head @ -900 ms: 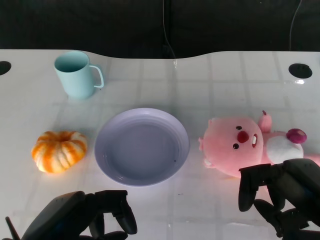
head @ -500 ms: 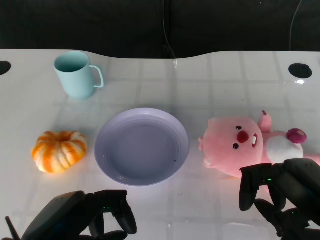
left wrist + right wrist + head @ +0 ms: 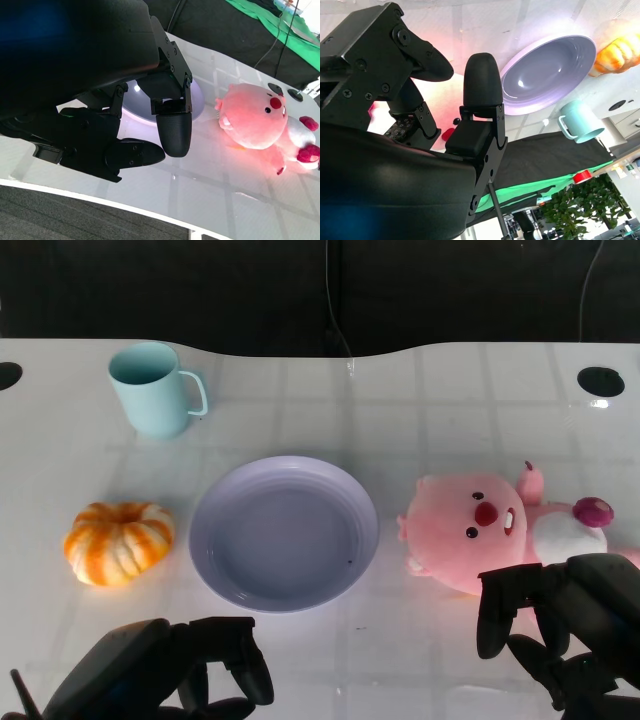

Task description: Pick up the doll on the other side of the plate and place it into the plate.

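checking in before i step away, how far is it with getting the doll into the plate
Nothing looks done yet: the doll lies on the table beside the plate, which holds nothing. The right robot hand hovers just in front of the doll, not touching it. Grasping, lifting and placing are all left.

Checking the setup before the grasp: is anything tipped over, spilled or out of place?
Only the pink doll lies on its back, right of the empty plate. The cup stands upright, the pumpkin sits normally, and nothing is spilled.

The table point(image 3: 420, 410) is being viewed downward from the head. Each wrist view is being taken close behind its own hand. The plate point(image 3: 284, 533) point(image 3: 197, 100) point(image 3: 550, 70) is being shared by all three.
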